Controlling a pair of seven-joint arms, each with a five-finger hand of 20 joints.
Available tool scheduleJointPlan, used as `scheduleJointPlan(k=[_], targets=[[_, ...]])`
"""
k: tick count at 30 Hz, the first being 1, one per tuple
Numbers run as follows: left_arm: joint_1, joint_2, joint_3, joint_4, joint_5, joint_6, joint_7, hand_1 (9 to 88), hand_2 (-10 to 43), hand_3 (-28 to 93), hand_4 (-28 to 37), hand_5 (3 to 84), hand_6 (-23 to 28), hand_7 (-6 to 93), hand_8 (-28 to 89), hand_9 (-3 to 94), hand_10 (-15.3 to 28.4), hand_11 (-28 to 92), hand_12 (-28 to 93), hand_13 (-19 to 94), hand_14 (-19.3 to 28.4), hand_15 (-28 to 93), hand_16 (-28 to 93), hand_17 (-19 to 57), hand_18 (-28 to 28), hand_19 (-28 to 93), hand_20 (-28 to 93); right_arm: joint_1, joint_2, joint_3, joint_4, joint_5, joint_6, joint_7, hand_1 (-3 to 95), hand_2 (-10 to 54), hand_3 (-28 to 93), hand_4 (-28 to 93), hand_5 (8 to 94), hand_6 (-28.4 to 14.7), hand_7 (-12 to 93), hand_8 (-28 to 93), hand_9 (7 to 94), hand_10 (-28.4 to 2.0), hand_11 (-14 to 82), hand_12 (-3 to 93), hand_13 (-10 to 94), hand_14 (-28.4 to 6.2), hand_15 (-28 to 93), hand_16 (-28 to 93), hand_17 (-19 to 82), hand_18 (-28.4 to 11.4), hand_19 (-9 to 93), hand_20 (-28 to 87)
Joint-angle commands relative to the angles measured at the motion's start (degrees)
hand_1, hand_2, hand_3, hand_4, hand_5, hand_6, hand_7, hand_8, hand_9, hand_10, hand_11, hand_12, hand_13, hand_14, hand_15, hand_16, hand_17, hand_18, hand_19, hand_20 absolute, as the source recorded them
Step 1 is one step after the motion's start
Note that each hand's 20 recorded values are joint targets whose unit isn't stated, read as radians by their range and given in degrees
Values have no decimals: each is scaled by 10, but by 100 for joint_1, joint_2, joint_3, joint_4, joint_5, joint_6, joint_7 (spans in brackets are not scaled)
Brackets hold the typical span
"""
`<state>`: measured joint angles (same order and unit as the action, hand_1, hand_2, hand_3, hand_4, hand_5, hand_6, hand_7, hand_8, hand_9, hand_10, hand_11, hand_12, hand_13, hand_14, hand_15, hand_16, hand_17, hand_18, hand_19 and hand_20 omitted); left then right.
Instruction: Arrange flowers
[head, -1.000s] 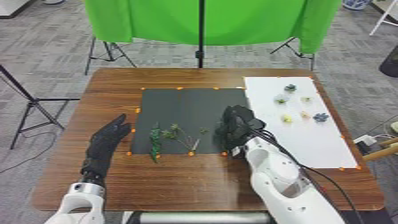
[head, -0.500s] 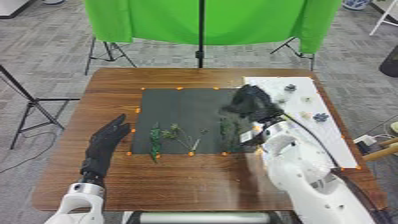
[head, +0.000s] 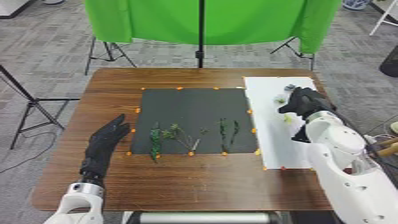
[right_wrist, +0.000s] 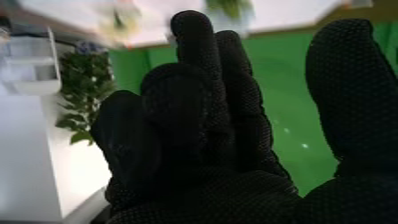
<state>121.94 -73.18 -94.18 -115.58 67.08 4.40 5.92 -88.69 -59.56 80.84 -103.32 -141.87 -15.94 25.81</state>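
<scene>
Yellow bloom, small: lies on the white sheet, just beside the right hand; facing and long axis too small to tell. Step, as judged: picking a bloom for the arrangement; best done by lowering squarely over one head, closing lightly low down, lifting straight up; petals may crush, neighbours may be nudged. Right hand: fingers partly curled, thumb well apart from them, nothing clamped. Greenery on the dark mat: leafy stem and two slim sprigs, long axes running near edge to far; branching stem, aslant, pale end towards the near edge. Left hand: over the bench, beside the mat, fingers extended, holding nothing.
</scene>
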Motion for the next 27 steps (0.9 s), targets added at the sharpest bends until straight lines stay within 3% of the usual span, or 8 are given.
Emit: scheduleJointPlan(k=[1,8,10,13,16,21,23,27], targets=[[77,-23,-24,14,9,-43,-60,238,-49,656,-230,398,35,46,-52,422,112,98,122,314,141,86,48,26,126,17,193,-226,-176,-81,297,-330,228,-48,359,-95,601,-90,617,-26,166,-57,732,-172,197,240,798,-74,674,329,591,-142,932,594],[94,-39,-30,4,8,8,-22,239,-48,658,-230,398,35,46,-52,422,112,99,122,314,140,86,48,26,126,18,193,-317,-153,-340,681,-709,1065,-342,441,-95,608,-116,679,-27,187,-64,786,-151,218,234,843,-46,656,322,619,-125,932,596],[105,-24,-35,-3,-3,31,4,240,-48,658,-230,399,35,46,-52,422,112,99,122,314,140,87,48,26,126,18,193,-315,-123,-393,744,-759,1431,-407,535,-95,511,-95,714,-30,183,73,828,-135,189,293,864,-36,646,328,635,-121,932,599],[121,0,-59,-11,-24,131,66,241,-46,657,-230,399,36,46,-53,423,112,99,122,315,140,87,48,26,126,19,193,-182,-47,-429,684,-788,1728,-492,614,-95,496,-91,769,-21,203,144,904,-106,108,390,897,-23,629,333,660,-113,932,600],[131,19,-93,-4,-81,331,214,242,-46,656,-230,402,37,47,-53,425,114,101,122,317,141,88,48,27,127,20,193,152,68,-605,470,-564,1865,-498,642,-95,511,-102,793,-18,218,150,930,-91,100,410,913,-17,621,335,678,-107,932,600],[242,-5,-222,-27,-412,752,432,238,-36,656,-236,402,38,48,-54,421,112,100,122,319,139,87,45,34,124,13,189,942,52,-1310,134,-114,2056,-814,645,-95,512,-101,797,-18,222,147,935,-93,111,408,920,-13,619,337,684,-106,932,604],[277,-22,-270,-38,-579,846,503,214,-2,658,-253,402,37,48,-54,415,111,92,118,312,136,83,40,34,121,9,186,1356,-107,-1720,123,125,2030,-1016,645,-95,513,-100,799,-18,222,146,936,-93,114,406,921,-13,619,339,685,-105,932,606],[321,-35,-274,-53,-765,1022,632,163,58,658,-282,402,38,43,-56,405,110,78,112,296,131,78,31,33,115,9,179,2167,-708,-2600,468,459,1792,-1504,643,-95,515,-100,799,-16,224,146,936,-94,118,407,921,-12,619,342,686,-104,932,609]])
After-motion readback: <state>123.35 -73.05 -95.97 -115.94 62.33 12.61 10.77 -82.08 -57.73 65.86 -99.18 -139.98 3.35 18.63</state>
